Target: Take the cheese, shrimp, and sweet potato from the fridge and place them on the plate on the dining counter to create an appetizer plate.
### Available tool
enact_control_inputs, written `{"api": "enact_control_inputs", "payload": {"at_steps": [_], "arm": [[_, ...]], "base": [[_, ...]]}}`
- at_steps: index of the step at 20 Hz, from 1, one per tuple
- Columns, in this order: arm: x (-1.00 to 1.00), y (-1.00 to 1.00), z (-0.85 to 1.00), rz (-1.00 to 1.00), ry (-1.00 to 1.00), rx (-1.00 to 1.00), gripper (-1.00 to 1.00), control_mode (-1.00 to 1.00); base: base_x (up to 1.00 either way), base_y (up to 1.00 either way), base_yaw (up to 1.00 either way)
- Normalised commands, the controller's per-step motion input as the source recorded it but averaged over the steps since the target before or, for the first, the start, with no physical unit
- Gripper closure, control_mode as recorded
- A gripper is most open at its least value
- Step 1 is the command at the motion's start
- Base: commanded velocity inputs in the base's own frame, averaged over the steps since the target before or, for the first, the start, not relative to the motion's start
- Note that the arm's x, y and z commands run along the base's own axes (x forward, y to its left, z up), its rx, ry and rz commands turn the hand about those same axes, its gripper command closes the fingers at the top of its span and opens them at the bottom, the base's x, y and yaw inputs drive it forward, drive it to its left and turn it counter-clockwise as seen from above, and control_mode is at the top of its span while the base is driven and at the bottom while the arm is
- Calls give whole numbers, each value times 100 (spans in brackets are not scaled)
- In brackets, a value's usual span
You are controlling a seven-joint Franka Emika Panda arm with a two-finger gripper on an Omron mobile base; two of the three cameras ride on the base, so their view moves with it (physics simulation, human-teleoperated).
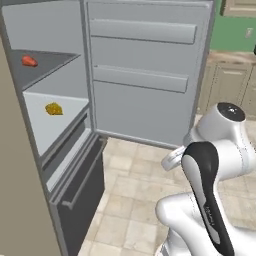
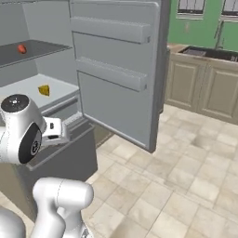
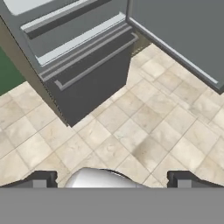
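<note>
Hand view shows the gripper [image 3: 112, 179] with its 2 jaws spread wide and holding nothing, above tiled floor [image 3: 144, 135] just in front of the fridge [image 1: 60, 150]. Inside the fridge, the cheese [image 1: 54, 108] lies on the white lower shelf and the sweet potato [image 1: 29, 61] on the grey shelf above.

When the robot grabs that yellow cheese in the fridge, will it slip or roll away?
Probably not roll: the cheese looks like a wedge sitting flat on the white shelf, so it should stay put. It looks small, so likely light. Its slanted sides might let it slip from the fingers, so a squeeze across flat faces seems safer.
</note>
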Motion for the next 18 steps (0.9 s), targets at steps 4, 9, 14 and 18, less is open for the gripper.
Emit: {"api": "enact_control_inputs", "payload": {"at_steps": [4, 9, 14, 18], "arm": [[0, 0, 0, 0, 0, 0, -100, 100], [0, 0, 0, 0, 0, 0, -100, 100], [0, 0, 0, 0, 0, 0, -100, 100], [0, 0, 0, 0, 0, 0, -100, 100]], "base": [[64, 87, 25], [52, 53, 32], [35, -21, 27], [5, -56, 24]]}}
